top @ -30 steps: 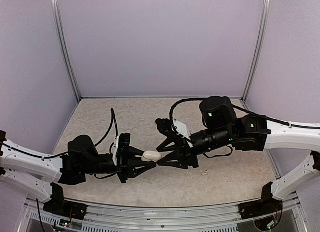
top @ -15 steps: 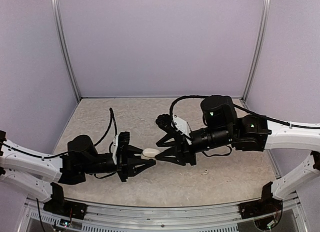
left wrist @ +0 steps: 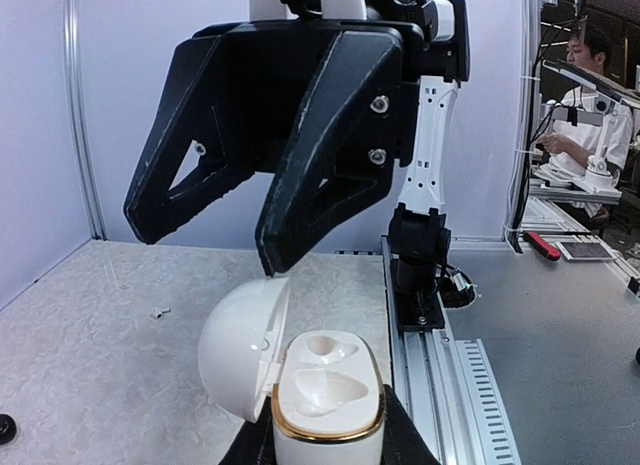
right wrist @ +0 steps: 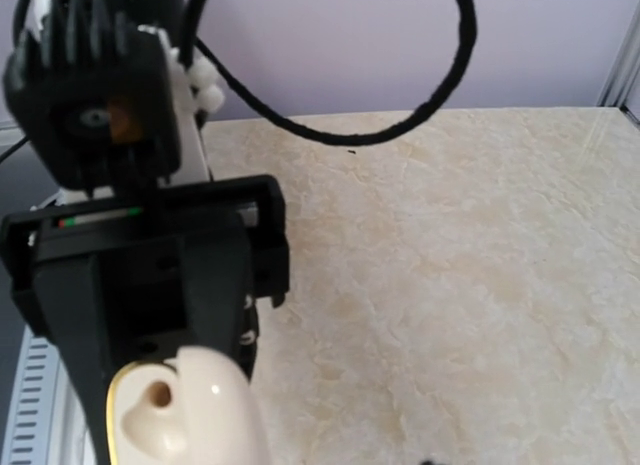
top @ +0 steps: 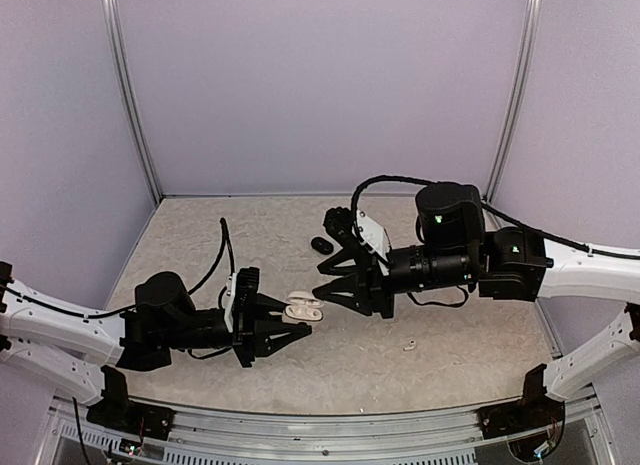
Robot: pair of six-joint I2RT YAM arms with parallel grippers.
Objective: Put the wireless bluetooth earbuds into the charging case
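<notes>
My left gripper (top: pixel 297 319) is shut on a white charging case (top: pixel 303 307) and holds it above the table. In the left wrist view the case (left wrist: pixel 328 400) stands upright between my fingers with its lid (left wrist: pixel 238 349) swung open to the left. Both sockets are empty. My right gripper (top: pixel 333 282) is open and empty, just right of the case; in the left wrist view it (left wrist: pixel 262 205) hangs right above the lid. One white earbud (top: pixel 409 346) lies on the table to the right, also in the left wrist view (left wrist: pixel 157 311). The other earbuds are not clearly visible.
A black oval case (top: pixel 322 245) lies on the table behind my right gripper. A black cable (right wrist: pixel 350 135) loops over the table. A small black item (left wrist: pixel 5 426) sits at the left wrist view's lower left edge. The metal rail (top: pixel 320 425) runs along the near edge.
The white case's lid, shut before, now stands open. My right gripper has drawn back to the right and slightly up, off the case. The left gripper has kept its hold.
</notes>
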